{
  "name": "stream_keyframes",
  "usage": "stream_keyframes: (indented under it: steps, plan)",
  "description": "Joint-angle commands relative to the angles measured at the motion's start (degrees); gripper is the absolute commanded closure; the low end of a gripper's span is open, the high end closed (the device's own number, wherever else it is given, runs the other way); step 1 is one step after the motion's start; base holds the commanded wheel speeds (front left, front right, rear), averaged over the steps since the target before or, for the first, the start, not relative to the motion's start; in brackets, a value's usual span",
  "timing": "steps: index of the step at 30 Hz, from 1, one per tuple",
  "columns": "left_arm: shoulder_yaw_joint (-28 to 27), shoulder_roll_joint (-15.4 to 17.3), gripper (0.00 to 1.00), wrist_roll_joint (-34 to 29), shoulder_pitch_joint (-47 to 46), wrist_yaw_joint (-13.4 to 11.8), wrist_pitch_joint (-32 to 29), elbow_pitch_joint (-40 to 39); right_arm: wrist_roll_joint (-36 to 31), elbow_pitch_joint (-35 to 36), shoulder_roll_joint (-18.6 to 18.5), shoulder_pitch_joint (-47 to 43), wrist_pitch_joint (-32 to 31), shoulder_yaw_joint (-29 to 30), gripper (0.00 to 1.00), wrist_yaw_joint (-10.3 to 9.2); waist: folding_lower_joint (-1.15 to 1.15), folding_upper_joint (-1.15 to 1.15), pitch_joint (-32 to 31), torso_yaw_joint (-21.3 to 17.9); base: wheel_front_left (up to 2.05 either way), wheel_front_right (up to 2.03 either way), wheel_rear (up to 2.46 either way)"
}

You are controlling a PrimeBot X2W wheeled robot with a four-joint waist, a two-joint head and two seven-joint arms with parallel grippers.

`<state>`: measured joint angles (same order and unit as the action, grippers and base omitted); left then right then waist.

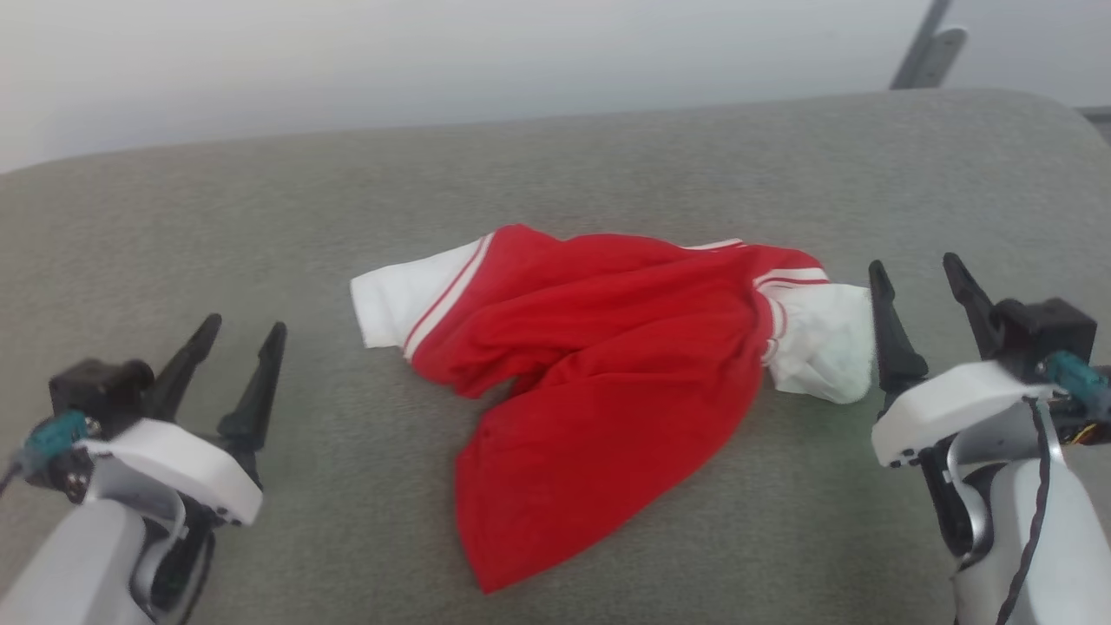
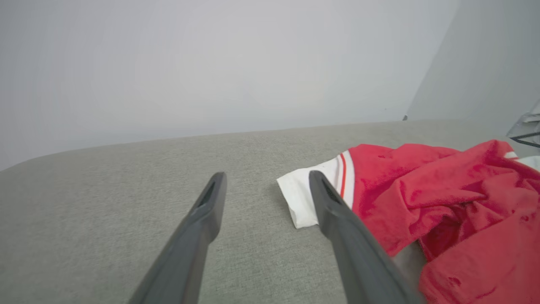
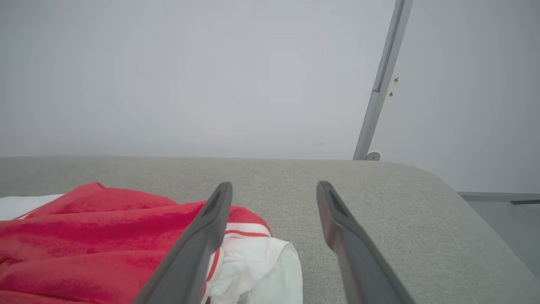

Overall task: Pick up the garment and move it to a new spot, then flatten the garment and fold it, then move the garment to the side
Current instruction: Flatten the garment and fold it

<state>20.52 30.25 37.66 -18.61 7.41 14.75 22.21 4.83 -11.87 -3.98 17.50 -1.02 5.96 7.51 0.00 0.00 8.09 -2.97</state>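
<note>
- The garment [image 1: 608, 382], a crumpled red jersey shirt with white sleeves edged in red stripes, lies in a heap near the middle of a grey woven-fabric padded surface with rounded corners [image 1: 555, 174]
- 1 white sleeve [image 1: 399, 304] sticks out fairly flat towards the robot's left, with 2 thin stripes where it meets the red body
- The other white sleeve [image 1: 825, 343] is bunched into a lump at the robot's right end of the heap
- A long red flap [image 1: 555, 495] of the shirt trails towards the near edge and ends in a pointed corner
- The left gripper [image 1: 245, 324], 2 long dark fingers on a white and grey wrist, sits at the lower left of the head view with its jaws spread wide and nothing between them; bare grey fabric separates it from the shirt
- In the left wrist view the flat white sleeve lies just past 1 fingertip
- The right gripper [image 1: 914, 261] is likewise spread wide and holds nothing; its inner finger stands just beside the bunched sleeve, and I cannot tell whether they touch
- In the right wrist view that finger crosses in front of the red and white cloth
- A grey metal pole [image 1: 929, 48] leans behind the far right corner, against a pale wall
</note>
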Motion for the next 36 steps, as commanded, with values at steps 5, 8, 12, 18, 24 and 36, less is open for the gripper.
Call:
stream_keyframes:
  steps: [5, 8, 12, 18, 24, 36]
  plan:
    - [4.79, 4.05, 0.0, 4.25, -4.68, 0.12, -2.96, 1.78, -0.91, 0.28, 1.08, -2.61, 5.63, 0.19, 0.0, -0.04, 0.0, 0.0, 0.64, -4.37, 0.0, 0.0, 0.0]
    - [7.41, 5.67, 0.0, 6.86, -7.25, 0.12, -6.0, 2.95, 1.25, -0.73, 1.16, -3.71, 7.01, -1.09, 0.0, -0.04, 0.0, 0.0, 1.2, -6.1, 0.0, 0.0, 0.0]
    - [10.51, 7.42, 0.0, 9.53, -10.99, 0.12, -10.72, 5.11, 2.73, -1.69, 1.09, -4.55, 7.91, -2.7, 0.0, -0.04, 0.0, 0.0, 2.11, -8.01, 0.0, 0.0, 0.0]
    - [14.39, 8.41, 0.0, 12.98, -16.13, 0.05, -18.46, 10.27, 4.54, -2.45, 1.09, -5.1, 8.69, -5.25, 0.0, -0.04, 0.0, 0.0, 3.63, -10.13, 0.0, 0.0, 0.0]
    - [17.71, 7.78, 0.0, 14.65, -20.98, 0.05, -25.56, 16.7, 5.28, -2.72, 1.08, -4.9, 8.91, -6.98, 0.0, -0.04, 0.0, 0.0, 5.55, -11.18, 0.0, 0.0, 0.0]
    - [25.96, 1.74, 0.55, 17.84, -27.83, -0.05, -38.1, 29.94, 5.22, -2.0, 1.09, -3.79, 9.03, -8.19, 0.0, -0.04, 0.0, 0.0, 9.55, -11.18, 0.0, 0.0, 0.0]
